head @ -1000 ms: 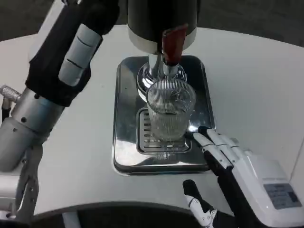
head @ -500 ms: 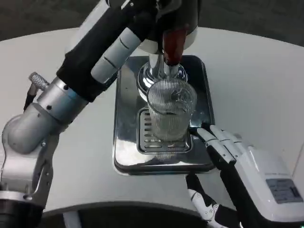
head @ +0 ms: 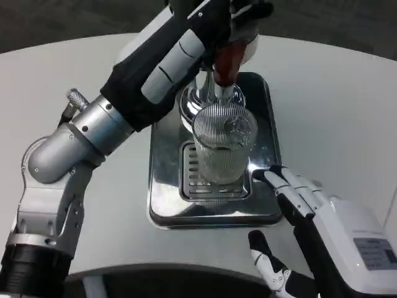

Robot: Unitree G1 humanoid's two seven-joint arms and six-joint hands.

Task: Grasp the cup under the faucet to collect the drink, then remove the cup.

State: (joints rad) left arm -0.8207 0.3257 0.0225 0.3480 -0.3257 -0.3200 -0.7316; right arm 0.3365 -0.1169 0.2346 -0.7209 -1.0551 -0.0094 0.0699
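**Inspector:** State the position of the cup (head: 223, 146).

**Assistant:** It stands upright on the slotted grate (head: 201, 180) of the steel drip tray (head: 162, 149), directly below the faucet (head: 217, 93). The tray sits near the far middle of the white counter (head: 335, 105). The placement fits the task: the drink should fall straight into the cup, and any spill goes through the grate.

**Inspector:** The right hand (head: 310, 217)?

**Assistant:** Spread and holding nothing. Its fingertips (head: 263, 175) lie at the tray's near right corner, just beside the cup's base; whether they touch the glass I cannot tell. In my judgement it waits there so that it can close on the cup once filling is under way.

**Inspector:** And the left hand (head: 239, 15)?

**Assistant:** The arm reaches over the tray's far left corner, up to the dark body of the dispenser (head: 248, 37), close above the red lever (head: 226, 59). The hand is partly cut off by the picture's top edge, so I cannot tell whether it grips anything. It appears placed to work the lever.

**Inspector:** Contents of the cup?

**Assistant:** Not determinable (the ribbed glass obscures any level). No stream is visible.

**Inspector:** Risk?

**Assistant:** The cup is tall and ungripped; a sideways nudge could tip it off the grate.
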